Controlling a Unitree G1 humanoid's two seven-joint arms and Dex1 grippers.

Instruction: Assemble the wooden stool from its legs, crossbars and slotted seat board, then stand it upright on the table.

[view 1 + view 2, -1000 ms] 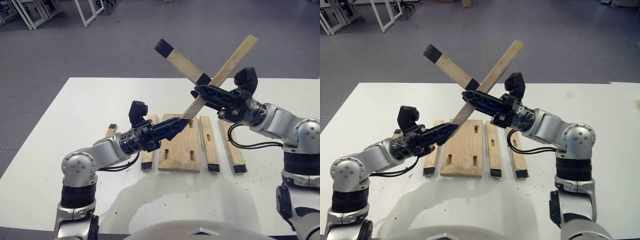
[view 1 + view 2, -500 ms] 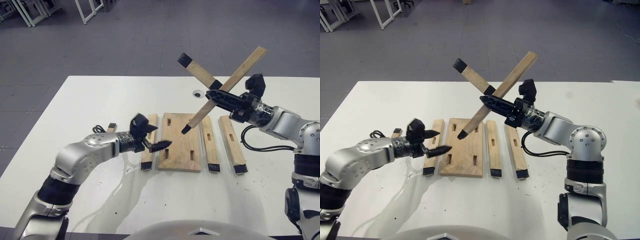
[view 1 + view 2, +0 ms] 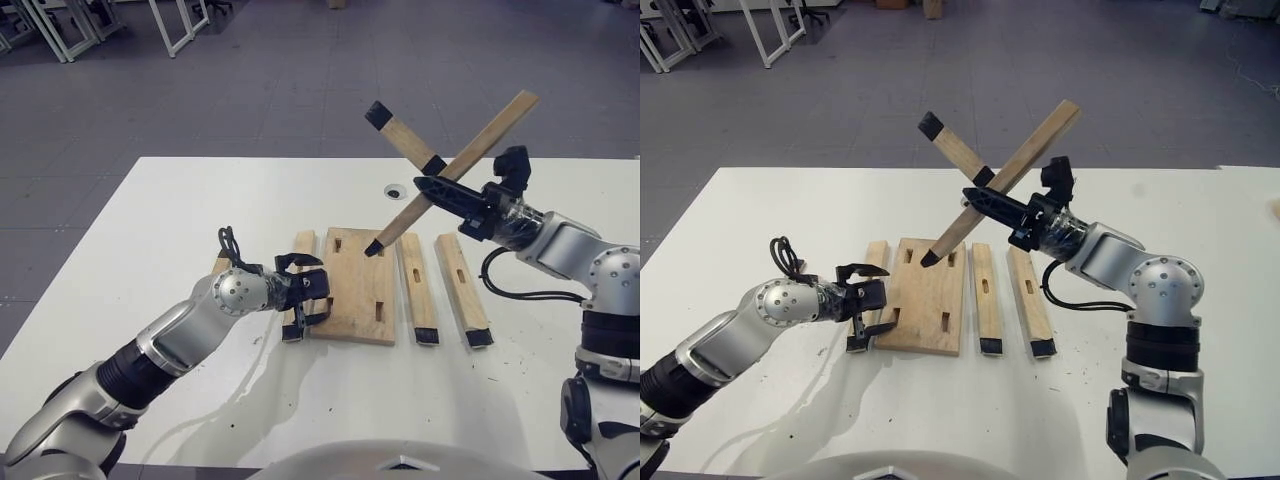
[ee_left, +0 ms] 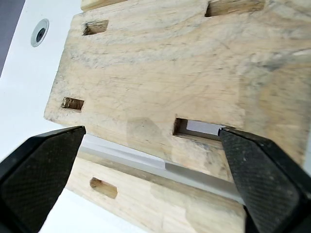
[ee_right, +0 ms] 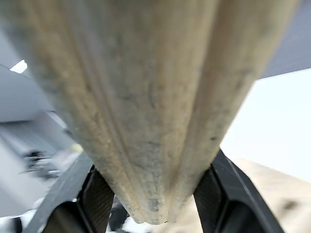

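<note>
In the left eye view, the slotted seat board (image 3: 358,300) is seen lying flat on the white worktop (image 3: 150,220). One slotted wooden strip (image 3: 303,243) is laid just beside the seat board's left edge, two more strips (image 3: 415,290) (image 3: 462,295) are laid side by side to the right of the seat board, and a short piece (image 3: 221,262) is seen farther to its left. The left gripper (image 3: 312,290) is held wide open at the seat board's left edge, over the neighbouring strip, with nothing grasped; contact with the wood cannot be told. A wooden cross (image 3: 490,125), made of two bars with black-capped ends, is held in the air above the seat board's far right corner, and its lowest tip is pointed down at that corner. The right gripper (image 3: 425,186) is closed on this cross near the crossing point. In the left wrist view, the two black fingers (image 4: 39,165) are seen spread far apart, with the seat board's slots, the narrow gap and the adjoining strip framed between them, and a round hole (image 4: 40,32) in the worktop is seen beyond the seat board. In the right wrist view, the wood of the cross is seen close up, and it is clamped between the two dark pads (image 5: 97,199) on either side.
</note>
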